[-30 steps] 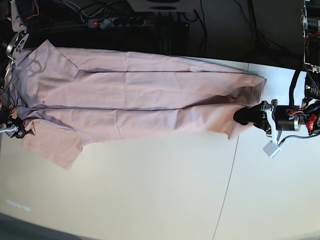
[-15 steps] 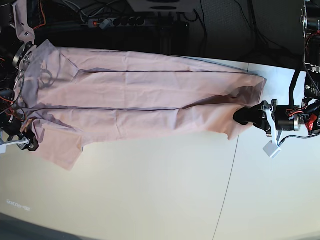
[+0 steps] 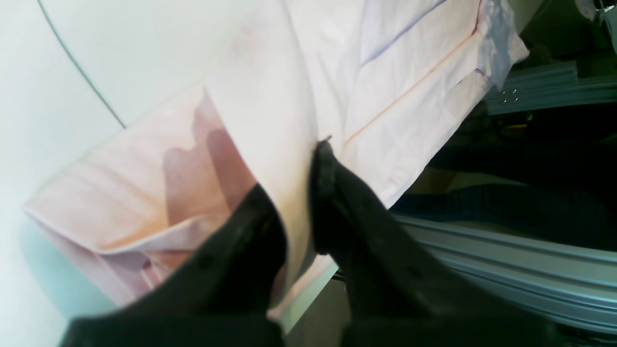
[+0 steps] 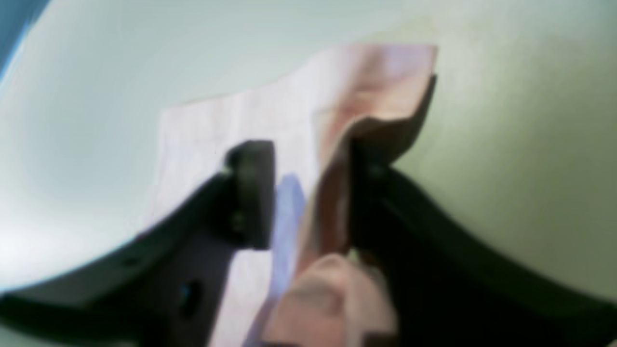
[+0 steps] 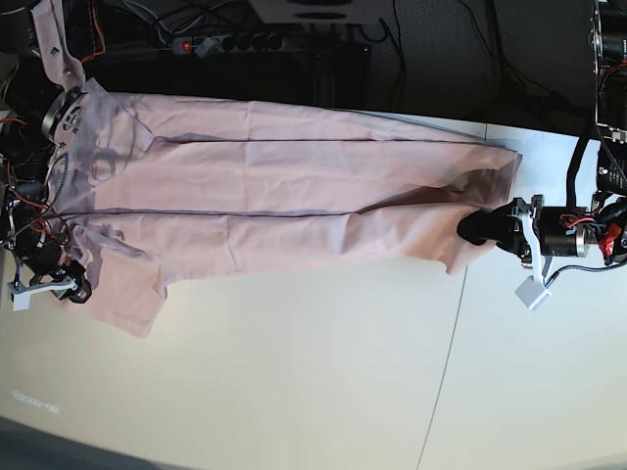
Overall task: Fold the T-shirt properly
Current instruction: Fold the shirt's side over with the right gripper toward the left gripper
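Observation:
The pale pink T-shirt [image 5: 284,196] lies stretched lengthwise across the white table [image 5: 294,382], with long creases along it. At its right end my left gripper [image 5: 472,227] is shut on the hem. The left wrist view shows the cloth [image 3: 270,72] pinched between the two black fingers [image 3: 332,193]. At the left end my right gripper [image 5: 76,288] sits at the sleeve edge. In the blurred right wrist view its jaws stand apart around a raised fold of the sleeve [image 4: 376,96], and that fold rests against one finger [image 4: 371,193].
A power strip [image 5: 235,44] and cables run along the dark far side behind the table. A seam [image 5: 446,362] crosses the tabletop on the right. An aluminium rail [image 3: 506,255] runs just past the table edge by the left gripper.
The right arm has slid toward the table's near side along the sleeve, and the sleeve edge has bunched up beside it. The left arm has stayed still, holding the hem.

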Tool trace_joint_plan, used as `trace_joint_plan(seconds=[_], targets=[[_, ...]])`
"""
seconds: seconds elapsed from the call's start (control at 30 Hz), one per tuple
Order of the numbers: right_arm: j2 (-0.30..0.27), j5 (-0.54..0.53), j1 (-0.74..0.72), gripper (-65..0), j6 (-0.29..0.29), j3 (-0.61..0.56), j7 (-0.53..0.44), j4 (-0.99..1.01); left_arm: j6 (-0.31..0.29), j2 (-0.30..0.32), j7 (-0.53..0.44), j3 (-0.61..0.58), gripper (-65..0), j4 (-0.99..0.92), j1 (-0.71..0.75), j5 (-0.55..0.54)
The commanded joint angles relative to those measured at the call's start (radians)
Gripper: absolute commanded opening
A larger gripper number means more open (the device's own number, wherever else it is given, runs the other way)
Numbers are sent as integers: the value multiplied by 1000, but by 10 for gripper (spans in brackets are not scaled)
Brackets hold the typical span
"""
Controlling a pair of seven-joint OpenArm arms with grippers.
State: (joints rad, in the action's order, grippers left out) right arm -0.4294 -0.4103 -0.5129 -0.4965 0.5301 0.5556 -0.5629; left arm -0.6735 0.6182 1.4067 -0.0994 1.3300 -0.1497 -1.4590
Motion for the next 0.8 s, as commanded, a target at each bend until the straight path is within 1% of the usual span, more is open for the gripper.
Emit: trace_joint_plan(seconds=[0.0, 0.1, 0.23, 0.33, 0.43, 0.5, 0.6, 0.67, 0.77], targets=[[-6, 50, -11, -503, -24, 0, 30, -4, -25, 19, -10, 7, -650, 16, -22, -25], [-6, 127, -10, -650, -24, 0, -11, -4, -25, 19, -10, 7, -650, 16, -22, -25], [-10, 187, -10, -650, -26, 0, -65, -8, -25, 19, -10, 7, -650, 16, -22, -25], [-17, 193, -10, -650, -67, -2, -85, -23, -25, 19, -10, 7, -650, 16, -23, -25], [-26, 191, -9, -650, -85, -2, -82, -62, -25, 19, -10, 7, -650, 16, -31, -25], [-37, 140, -4, -650, -92, -8, -71, -98, -25, 20, -10, 7, -650, 16, -39, -25], [-57, 60, 22, -650, -100, -32, -27, -179, -25, 24, -10, 7, -650, 16, -47, -25], [-74, 23, 60, -650, -103, -67, -10, -254, -25, 33, -10, 7, -650, 22, -47, -25], [-103, -11, 135, -650, -102, -135, -10, -377, -25, 45, -10, 7, -650, 40, -47, -25]])
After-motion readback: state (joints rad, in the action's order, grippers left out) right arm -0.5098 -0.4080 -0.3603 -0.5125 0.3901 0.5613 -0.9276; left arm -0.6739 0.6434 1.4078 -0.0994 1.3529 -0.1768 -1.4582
